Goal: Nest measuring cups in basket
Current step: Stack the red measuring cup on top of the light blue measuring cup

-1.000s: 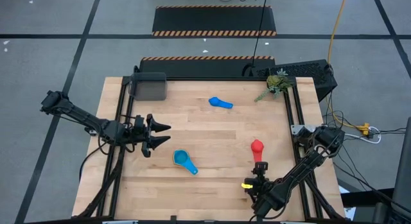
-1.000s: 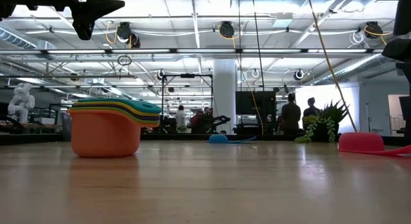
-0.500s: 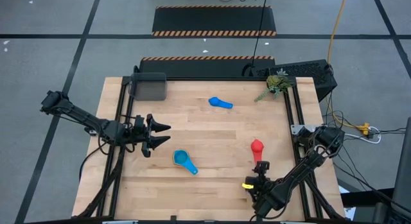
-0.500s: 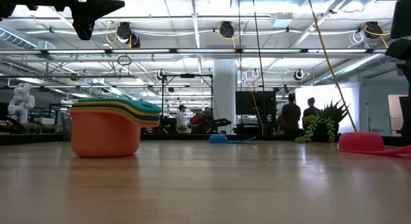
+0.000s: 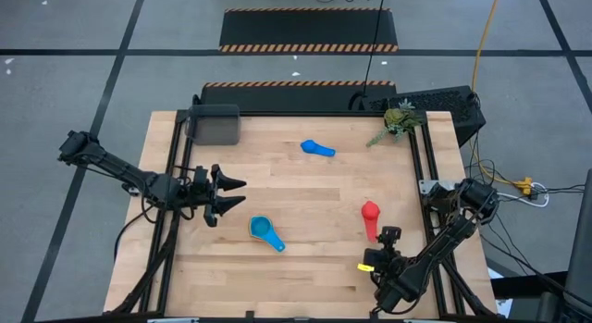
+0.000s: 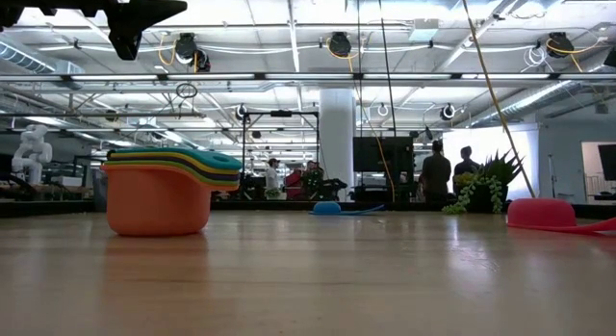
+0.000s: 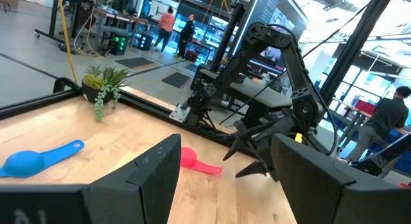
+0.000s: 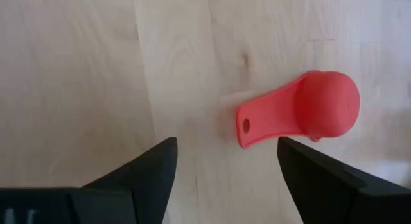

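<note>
The bench (image 5: 305,258) is pale wood laid in long planks, its grain and a small knot plain in the right wrist view, framed by black rails and standing on a grey floor crossed by dark lines, with black mats edged in orange stripes beyond its far edge. The low view looks level across the boards into a wide hall of white ceiling trusses, round lamps, a white pillar and people (image 6: 435,172) standing far off.

At the far left corner sits the basket (image 5: 214,125), a dark grey matt bin with rounded corners. Near the left edge the left pincer (image 5: 231,194) hovers with its dark pointed fingers spread, nothing between them. Just to its right, toward the near edge, lies the stack of measuring cups (image 5: 265,231), smooth plastic, light blue on top from above; the low view shows an orange round bowl (image 6: 159,206) at the bottom with yellow, green and blue rims layered over it. A single light blue cup (image 5: 317,148) lies bowl-down near the far edge, its flat handle thin. The red cup (image 5: 371,215) rests bowl-down toward the right edge, glossy, domed, a hole in its handle. Just nearside of it the right pincer (image 5: 389,234) points at the handle, fingers parted and empty. A green plant sprig (image 5: 400,119) sits at the far right corner
</note>
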Controlling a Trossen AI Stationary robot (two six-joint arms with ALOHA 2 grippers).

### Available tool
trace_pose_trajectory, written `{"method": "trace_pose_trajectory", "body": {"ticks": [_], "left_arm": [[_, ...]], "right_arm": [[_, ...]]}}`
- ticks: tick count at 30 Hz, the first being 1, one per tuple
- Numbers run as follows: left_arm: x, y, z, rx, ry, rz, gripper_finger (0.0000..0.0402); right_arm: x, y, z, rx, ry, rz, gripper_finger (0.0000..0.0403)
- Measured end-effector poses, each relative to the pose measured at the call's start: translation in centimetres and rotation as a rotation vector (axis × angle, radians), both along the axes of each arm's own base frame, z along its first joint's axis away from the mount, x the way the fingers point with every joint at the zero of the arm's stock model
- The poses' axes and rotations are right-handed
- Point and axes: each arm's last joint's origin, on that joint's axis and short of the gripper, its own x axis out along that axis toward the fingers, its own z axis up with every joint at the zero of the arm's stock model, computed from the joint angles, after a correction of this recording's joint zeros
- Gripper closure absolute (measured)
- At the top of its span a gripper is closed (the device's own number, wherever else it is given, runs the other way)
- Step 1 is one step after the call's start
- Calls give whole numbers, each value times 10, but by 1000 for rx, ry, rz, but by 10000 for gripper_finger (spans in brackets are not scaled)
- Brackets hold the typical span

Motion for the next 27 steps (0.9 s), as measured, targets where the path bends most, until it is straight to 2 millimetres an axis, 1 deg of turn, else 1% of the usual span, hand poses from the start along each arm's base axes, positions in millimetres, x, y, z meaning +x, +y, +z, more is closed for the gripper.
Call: {"method": "trace_pose_trajectory", "body": {"ticks": [4,9,14,23,27], "left_arm": [[0,0,0,0,0,0,158],[0,0,0,0,0,0,158],[0,0,0,1,0,0,158],[0,0,0,5,-1,1,158],[0,0,0,5,-3,1,158]], "right_arm": [[-3,-3,-4,-14,6,-5,140],[-8,-10,-16,-27,5,-20,140],[-12,-17,-23,-54,-13,-23,140],[-11,-22,-25,-87,-20,-15,140],[-8,-22,-26,-75,-14,8,157]]}}
